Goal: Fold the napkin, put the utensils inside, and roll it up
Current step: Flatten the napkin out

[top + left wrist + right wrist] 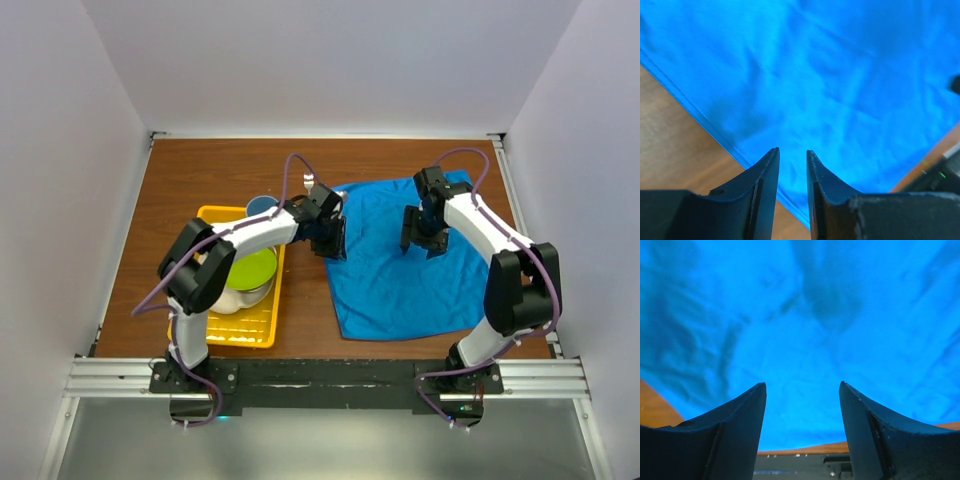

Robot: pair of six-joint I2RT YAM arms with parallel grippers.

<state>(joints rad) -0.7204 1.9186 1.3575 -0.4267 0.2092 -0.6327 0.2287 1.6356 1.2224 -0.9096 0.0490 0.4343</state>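
Note:
The bright blue napkin (400, 280) lies spread flat on the brown table, right of centre. My left gripper (330, 243) hovers over the napkin's left edge, its jaws a narrow gap apart and empty. In the left wrist view it (792, 151) points at the napkin (830, 75), whose hem runs diagonally against the wood. My right gripper (418, 243) hovers over the napkin's upper middle, open wide and empty. In the right wrist view it (802, 385) sits above the napkin (805, 315). The fork is on the table just beyond my left gripper.
A yellow tray (208, 336) stands at the left and holds a green bowl (255, 268) on a pale bowl (240, 298). A small blue cup (261, 206) sits at the tray's far end. White walls enclose the table.

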